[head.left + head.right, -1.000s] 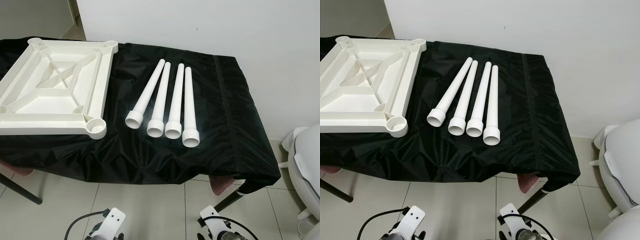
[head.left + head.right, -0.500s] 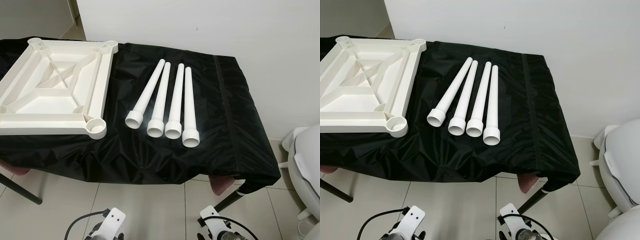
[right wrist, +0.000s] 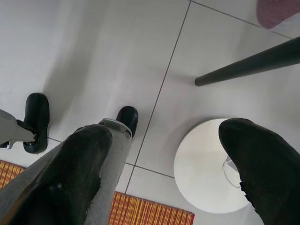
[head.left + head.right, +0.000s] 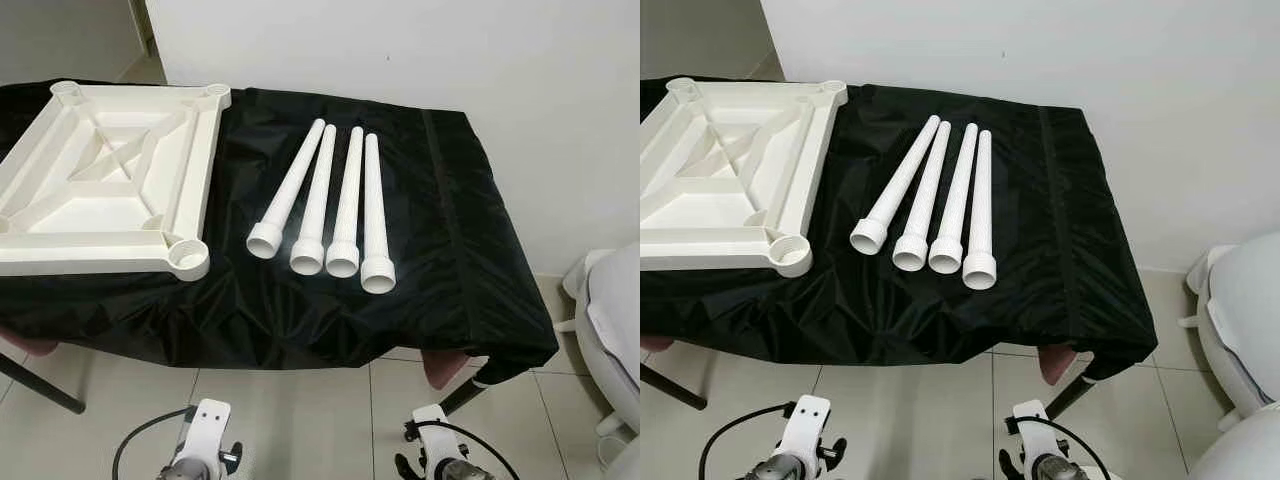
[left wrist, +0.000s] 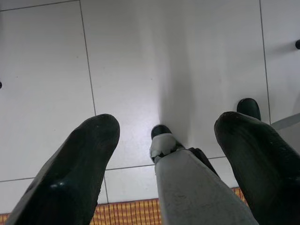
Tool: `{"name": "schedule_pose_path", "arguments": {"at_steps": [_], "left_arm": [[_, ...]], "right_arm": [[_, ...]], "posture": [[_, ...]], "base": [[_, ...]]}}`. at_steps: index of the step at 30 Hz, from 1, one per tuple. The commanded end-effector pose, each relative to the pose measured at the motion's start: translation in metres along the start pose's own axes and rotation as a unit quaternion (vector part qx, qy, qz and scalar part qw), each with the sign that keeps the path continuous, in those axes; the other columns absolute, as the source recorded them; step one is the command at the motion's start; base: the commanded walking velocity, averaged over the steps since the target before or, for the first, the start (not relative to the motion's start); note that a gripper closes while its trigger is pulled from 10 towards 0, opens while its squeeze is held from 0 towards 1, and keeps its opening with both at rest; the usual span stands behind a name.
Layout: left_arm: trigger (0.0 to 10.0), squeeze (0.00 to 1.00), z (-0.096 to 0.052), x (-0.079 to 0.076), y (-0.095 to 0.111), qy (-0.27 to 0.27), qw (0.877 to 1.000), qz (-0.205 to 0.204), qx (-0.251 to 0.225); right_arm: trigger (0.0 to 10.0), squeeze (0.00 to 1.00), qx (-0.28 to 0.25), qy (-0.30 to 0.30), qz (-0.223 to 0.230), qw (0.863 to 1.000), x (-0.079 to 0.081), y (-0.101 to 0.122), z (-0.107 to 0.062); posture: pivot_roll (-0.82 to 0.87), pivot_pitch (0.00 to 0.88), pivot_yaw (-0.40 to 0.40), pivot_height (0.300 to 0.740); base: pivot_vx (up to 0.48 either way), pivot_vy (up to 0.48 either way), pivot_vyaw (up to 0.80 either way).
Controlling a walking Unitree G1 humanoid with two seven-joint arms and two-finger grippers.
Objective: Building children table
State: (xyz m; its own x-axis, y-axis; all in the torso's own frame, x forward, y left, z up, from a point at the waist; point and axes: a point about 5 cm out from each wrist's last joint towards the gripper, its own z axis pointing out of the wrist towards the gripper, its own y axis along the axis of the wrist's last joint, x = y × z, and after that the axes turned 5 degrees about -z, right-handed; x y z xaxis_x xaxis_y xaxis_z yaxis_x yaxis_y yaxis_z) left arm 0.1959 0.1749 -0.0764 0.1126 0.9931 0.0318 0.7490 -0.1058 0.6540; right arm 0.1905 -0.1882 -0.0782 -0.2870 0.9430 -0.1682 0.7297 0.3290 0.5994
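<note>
Both my arms hang low in front of my body, under the edge of the table. My left gripper (image 5: 159, 140) points down at the tiled floor (image 5: 140, 56), and its two black fingers (image 5: 75, 168) stand wide apart with nothing between them. My right gripper (image 3: 164, 164) also points at the floor, its fingers (image 3: 262, 164) wide apart and empty; below it I see a round white base (image 3: 206, 173) and a dark table leg (image 3: 253, 63) going across.

The task's things are all above and ahead of my grippers, on the black cloth (image 4: 440, 250) that covers the table. The white table top (image 4: 110, 180) lies upside down, ahead of my left gripper and further to the left, with a round socket (image 4: 189, 257) at its near corner. The four white legs (image 4: 340, 205) lie side by side, just beside each other, ahead and between my two grippers, their wide ends towards me. They are apart from the table top.
</note>
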Motion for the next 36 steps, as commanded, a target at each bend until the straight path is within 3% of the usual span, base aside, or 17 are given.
{"name": "schedule_pose_path", "arguments": {"at_steps": [1, 14, 20, 36], "left_arm": [[10.0, 0.0, -0.002, 0.001, -0.007, 0.002, 1.0, -0.003, 0.015], [10.0, 0.0, -0.004, 0.013, -0.007, 0.013, 1.0, -0.017, 0.004], [10.0, 0.0, -0.005, 0.019, -0.009, 0.035, 0.998, -0.047, 0.0], [10.0, 0.0, -0.004, 0.018, -0.008, 0.038, 0.997, -0.06, -0.001]], "right_arm": [[10.0, 0.0, 0.003, -0.004, 0.013, 1.0, 0.0, -0.004, -0.001], [10.0, 0.0, -0.011, -0.005, 0.03, 0.999, -0.006, 0.0, -0.001], [10.0, 0.0, -0.018, -0.008, 0.035, 0.999, -0.006, 0.004, 0.0], [10.0, 0.0, -0.018, -0.002, 0.031, 0.999, 0.003, 0.003, 0.0]], "posture": [[-0.09, 0.024, -0.006, 0.74], [-0.09, 0.056, -0.017, 0.74], [-0.08, 0.06, -0.013, 0.74], [-0.08, 0.037, -0.007, 0.74]], "base": [[0.0, 0.0, 0.0], [0.0, 0.0, 0.0], [0.0, 0.0, 0.0], [0.0, 0.0, 0.0]]}}
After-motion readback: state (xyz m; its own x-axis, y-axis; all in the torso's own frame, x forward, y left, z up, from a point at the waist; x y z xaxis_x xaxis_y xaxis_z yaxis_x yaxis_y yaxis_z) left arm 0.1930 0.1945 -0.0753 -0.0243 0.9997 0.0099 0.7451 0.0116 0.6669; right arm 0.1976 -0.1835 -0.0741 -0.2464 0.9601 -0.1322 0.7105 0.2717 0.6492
